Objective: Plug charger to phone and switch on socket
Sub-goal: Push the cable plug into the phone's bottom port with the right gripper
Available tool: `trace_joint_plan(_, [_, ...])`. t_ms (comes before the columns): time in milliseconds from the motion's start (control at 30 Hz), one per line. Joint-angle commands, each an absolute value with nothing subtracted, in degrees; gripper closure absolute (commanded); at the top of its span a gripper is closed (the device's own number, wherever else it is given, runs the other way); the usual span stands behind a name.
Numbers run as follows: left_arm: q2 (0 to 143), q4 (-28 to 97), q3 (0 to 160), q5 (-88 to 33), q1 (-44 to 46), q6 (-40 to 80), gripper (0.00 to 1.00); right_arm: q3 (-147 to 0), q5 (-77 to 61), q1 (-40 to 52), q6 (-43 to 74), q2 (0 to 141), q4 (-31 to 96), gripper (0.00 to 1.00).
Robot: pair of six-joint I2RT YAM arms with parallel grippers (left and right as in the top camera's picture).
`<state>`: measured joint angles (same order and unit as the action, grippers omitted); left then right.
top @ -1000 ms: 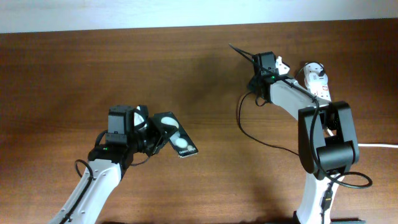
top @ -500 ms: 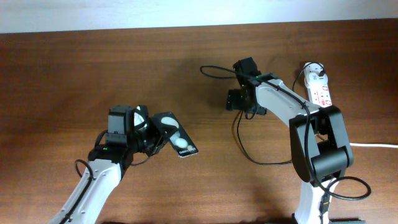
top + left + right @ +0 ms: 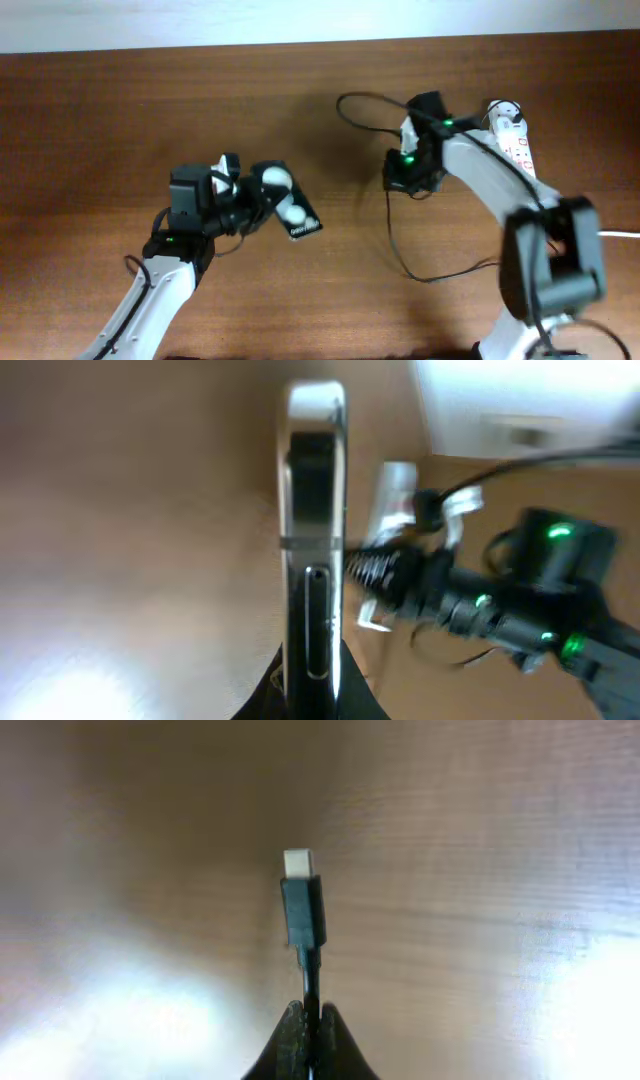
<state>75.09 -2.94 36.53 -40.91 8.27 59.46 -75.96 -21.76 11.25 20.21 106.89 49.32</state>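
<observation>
My left gripper (image 3: 258, 203) is shut on the black phone (image 3: 296, 216) with two white circles and holds it tilted at the table's left middle. In the left wrist view the phone (image 3: 315, 540) stands edge-on between my fingers (image 3: 352, 698), one end pointing at the right arm. My right gripper (image 3: 400, 180) is shut on the charger cable (image 3: 395, 232) just behind its connector. In the right wrist view the connector (image 3: 302, 907) sticks up from the shut gripper (image 3: 310, 1032), silver tip free. The white socket strip (image 3: 516, 145) lies at the far right, behind the right arm.
The black charger cable (image 3: 350, 100) trails across the wood toward the front. The strip's thick white cord (image 3: 620, 234) runs off the right edge. The table's far edge (image 3: 200, 48) meets a white wall.
My right gripper has just shut on the charger cable behind the connector. My left gripper has raised and turned the phone toward the right arm.
</observation>
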Motion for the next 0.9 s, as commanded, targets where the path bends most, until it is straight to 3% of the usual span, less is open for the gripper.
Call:
trace_joint_plan(0, [79.2,-14.9,37.8,-50.8,8.1,62.3,1.00,-76.2,-29.0,11.9,10.0,94.5,56.8,0.96])
trace_joint_plan(100, [87.8,-34.1,37.8,-57.2,8.1,70.8,1.00,-76.1,-29.5,15.5,8.1,85.3,65.0,0.96])
trace_joint_plan(167, [94.9,-53.3,37.8,-61.0,8.1,80.2,1.00,-75.2,-29.8,22.2,8.0,78.0,66.6,0.96])
trace_joint_plan(300, [96.1,-65.6,37.8,-62.9,8.1,89.1,1.00,-68.7,-29.2,32.9,16.9,74.7,56.1,0.96])
trace_joint_plan(433, [96.1,-65.5,37.8,-63.2,8.1,89.3,1.00,-67.4,-11.7,43.5,23.3,74.7,51.3,0.96])
trace_joint_plan(567, [96.1,-65.5,37.8,-63.2,8.1,89.3,1.00,-67.4,-7.4,43.9,31.2,74.7,50.5,0.96])
trace_joint_plan(867, [96.1,-65.5,37.8,-63.2,8.1,86.5,1.00,-67.4,-12.9,43.9,31.8,74.6,51.0,0.96])
